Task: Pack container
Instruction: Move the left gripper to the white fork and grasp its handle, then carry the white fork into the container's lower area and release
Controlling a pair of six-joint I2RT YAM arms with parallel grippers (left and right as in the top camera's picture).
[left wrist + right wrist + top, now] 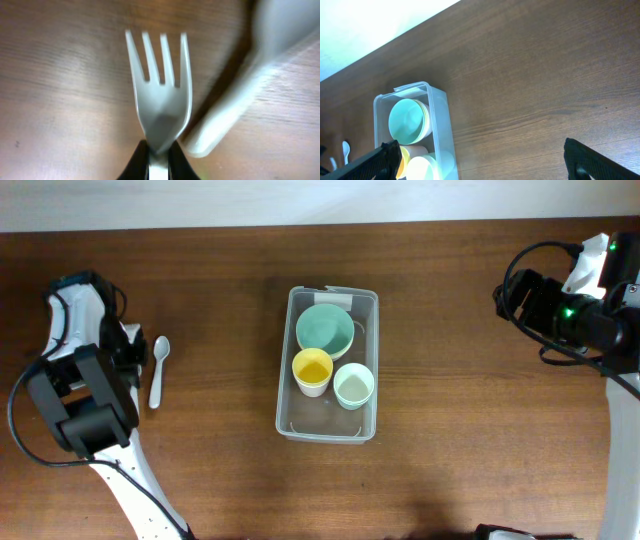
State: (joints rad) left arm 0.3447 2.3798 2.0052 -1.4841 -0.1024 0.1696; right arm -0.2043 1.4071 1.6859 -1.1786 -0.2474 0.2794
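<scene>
At the far left the left hand point(159, 161) is pressed together on the handle of a white fork point(160, 95). Its wrist view shows the tines pointing away over the brown worktop point(200, 480). The overhead view shows only a little of the fork, because the arm covers the rest. Just right of the fork lies a white spoon point(159, 368). It is blurred and slanted in the wrist view, with its handle end near the fork's neck; I cannot tell whether they touch. From overhead the spoon lies just beside the left arm, bowl end toward the far edge.

The container point(325, 422) sits mid-worktop, well apart from both arms. In it stand a teal bowl point(325, 330) at the far end and, nearer, a yellow cup point(312, 370) and a pale cup point(353, 386) side by side, all close together.

The right hand point(480, 149) is spread wide with nothing between its fingers point(380, 161). The overhead view shows its arm at the right edge. Its wrist view looks across bare wood to the container at lower left and shows a white label point(410, 90) at the far short end — the left finger hides part of the cups.
</scene>
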